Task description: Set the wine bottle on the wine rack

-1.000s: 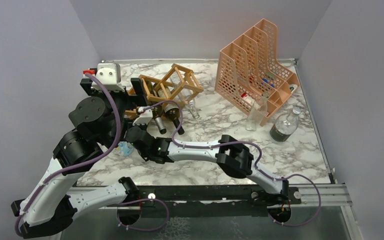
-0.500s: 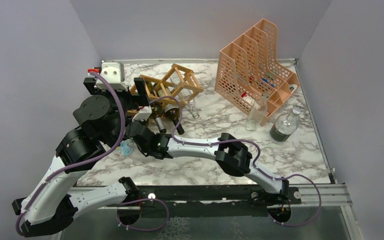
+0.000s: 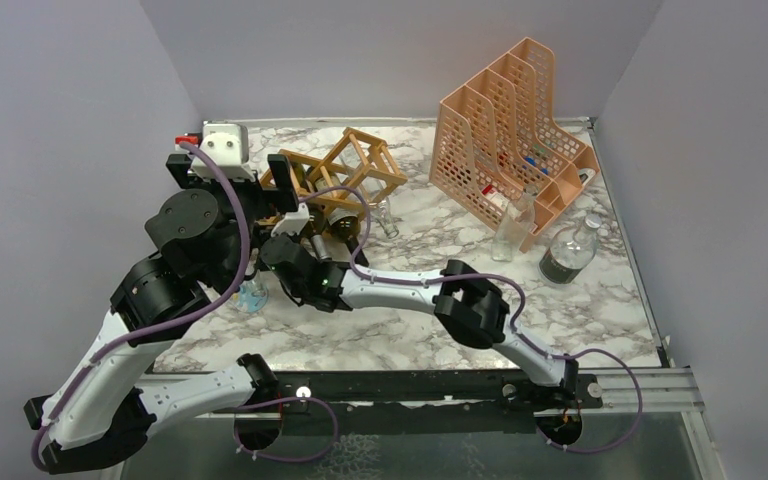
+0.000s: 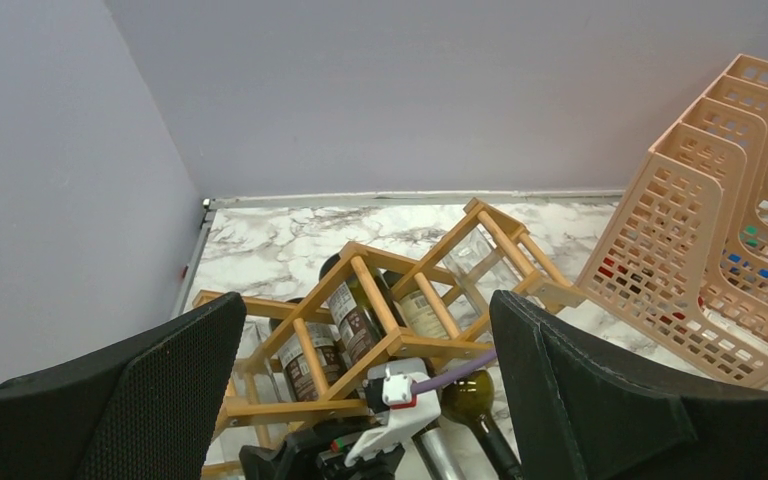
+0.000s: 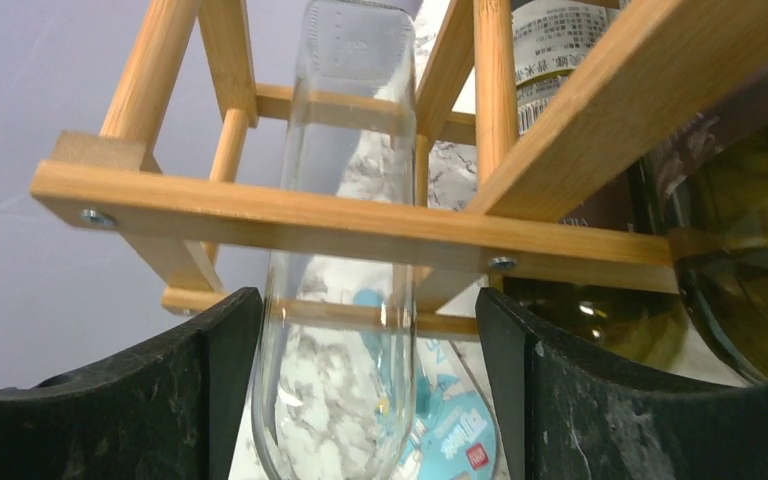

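The wooden wine rack (image 3: 345,170) stands at the back left, with dark wine bottles (image 4: 355,310) lying in its cells. In the right wrist view a clear glass bottle (image 5: 345,300) runs from between my fingers into a rack (image 5: 360,225) cell, beside a dark bottle (image 5: 730,250). My right gripper (image 3: 275,245) (image 5: 360,400) is open around the clear bottle. Its left finger is at the glass and there is a gap on the right. My left gripper (image 3: 245,190) (image 4: 365,390) is wide open and empty, above the rack (image 4: 400,340).
A peach mesh file holder (image 3: 510,130) (image 4: 720,250) stands at the back right. An upright clear bottle (image 3: 512,235) and a bottle with a dark label (image 3: 567,255) stand in front of it. A small blue-labelled clear item (image 3: 253,297) lies by the left arm.
My right gripper has moved slightly toward the back, closer to the rack's front. My left gripper shifted slightly to the right at first and has since held still.
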### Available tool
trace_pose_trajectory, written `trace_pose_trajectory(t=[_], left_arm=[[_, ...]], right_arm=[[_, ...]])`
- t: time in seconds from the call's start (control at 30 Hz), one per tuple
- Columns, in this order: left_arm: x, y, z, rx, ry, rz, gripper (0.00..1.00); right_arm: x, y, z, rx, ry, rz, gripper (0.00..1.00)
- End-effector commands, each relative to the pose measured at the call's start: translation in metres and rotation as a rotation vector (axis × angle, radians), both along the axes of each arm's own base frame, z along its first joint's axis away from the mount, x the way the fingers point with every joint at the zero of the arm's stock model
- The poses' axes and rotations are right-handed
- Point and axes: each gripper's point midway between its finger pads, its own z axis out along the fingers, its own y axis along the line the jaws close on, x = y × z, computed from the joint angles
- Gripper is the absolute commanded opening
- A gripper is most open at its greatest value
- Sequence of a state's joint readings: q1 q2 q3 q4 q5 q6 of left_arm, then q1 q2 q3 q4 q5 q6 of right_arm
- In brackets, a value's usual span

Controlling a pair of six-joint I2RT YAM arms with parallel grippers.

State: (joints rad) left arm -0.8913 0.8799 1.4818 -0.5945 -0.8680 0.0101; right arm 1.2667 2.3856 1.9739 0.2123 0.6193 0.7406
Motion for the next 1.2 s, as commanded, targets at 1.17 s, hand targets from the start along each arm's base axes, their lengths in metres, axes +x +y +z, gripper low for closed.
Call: trace_pose_trajectory(t=[1.17], left_arm=[[-0.005,0.011,0.023,-0.019,-0.045,0.022,0.98]], right_arm=[[-0.103,-0.012,-0.019,-0.262,0.083,0.554,0.69]])
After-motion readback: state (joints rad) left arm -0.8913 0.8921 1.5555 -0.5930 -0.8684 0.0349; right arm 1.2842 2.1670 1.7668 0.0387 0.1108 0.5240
